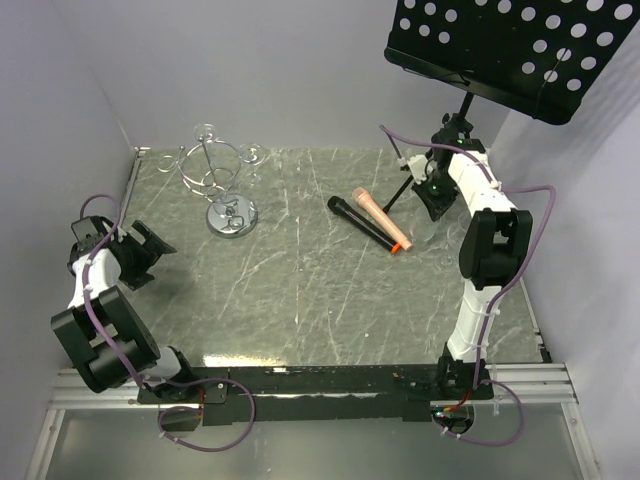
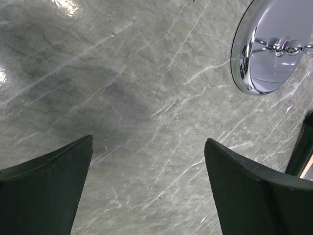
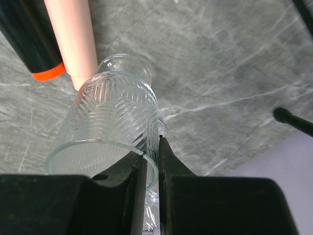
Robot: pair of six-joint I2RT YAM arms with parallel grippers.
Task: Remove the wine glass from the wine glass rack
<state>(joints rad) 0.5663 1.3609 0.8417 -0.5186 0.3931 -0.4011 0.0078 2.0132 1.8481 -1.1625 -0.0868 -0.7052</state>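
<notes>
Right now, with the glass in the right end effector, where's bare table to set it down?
Widest bare patch: the table middle, between the wine glass rack and the black cylinder. The near strip ahead of the arm bases is free too. Crowded: far right, with the pink cylinder, music stand legs and right end effector holding the wine glass.

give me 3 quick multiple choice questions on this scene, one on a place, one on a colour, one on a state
1. Where does the wine glass rack stand?
A. near right corner
B. far left part of the table
C. beside the right arm's base

2. What colour is the tip of the black rod?
A. green
B. white
C. orange

3. How is the right end effector?
A. shut on the rim of the ribbed glass
B. wide open over bare table
C. out of view

Answers: 1 B, the top view shows it far left. 2 C, the orange end lies beside the pink rod. 3 A, its jaws pinch the glass wall.
</notes>
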